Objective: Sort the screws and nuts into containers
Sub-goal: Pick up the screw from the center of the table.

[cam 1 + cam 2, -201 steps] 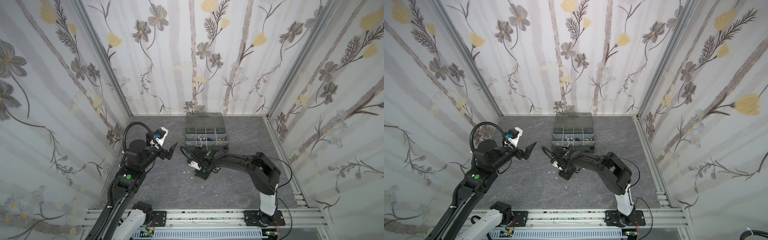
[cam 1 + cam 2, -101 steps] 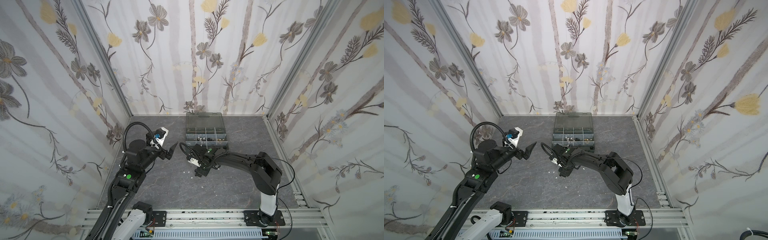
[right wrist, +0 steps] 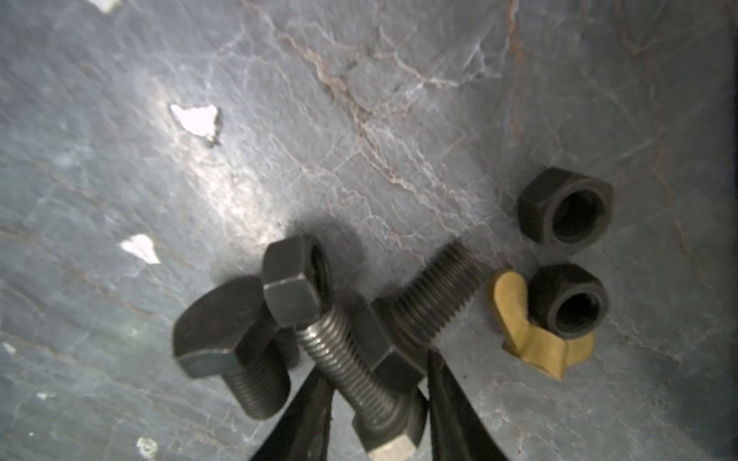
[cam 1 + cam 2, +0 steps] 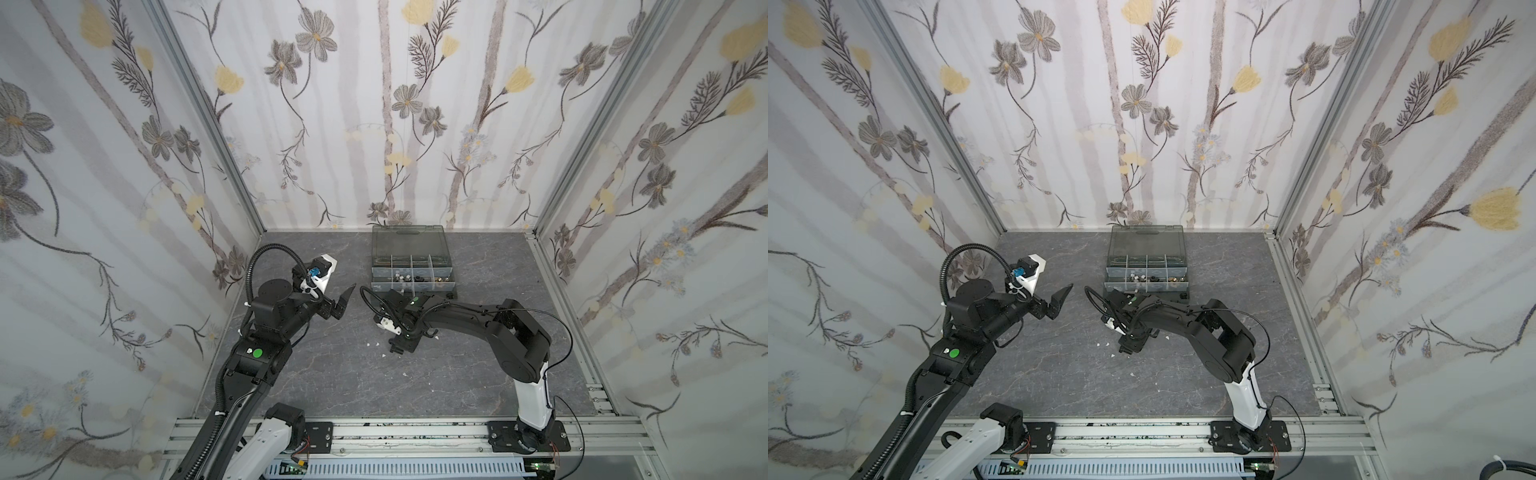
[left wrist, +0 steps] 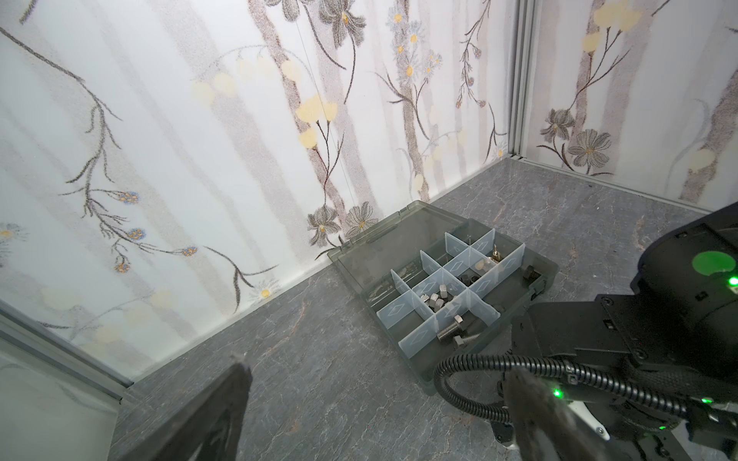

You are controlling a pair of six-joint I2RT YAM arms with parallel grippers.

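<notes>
Grey marbled table bearing a dark grey case, its smoky lid open toward the back wall. Translucent dividers split it into compartments holding silver nuts, silver bolts and, farther along, darker pieces too small to name. The left gripper hangs off the table beside the case, fingers wide apart and bare. The right gripper is down at the table in front of the case; its jaws stand narrow either side of one black bolt, and whether they pinch it cannot be told. A hex nut sits at that bolt's thread end; the shank crosses a second bolt, and a third bolt lies just beside. Nearby lie two loose nuts, black and hexagonal, one touching a brass wing nut. White flecks dot the table.
</notes>
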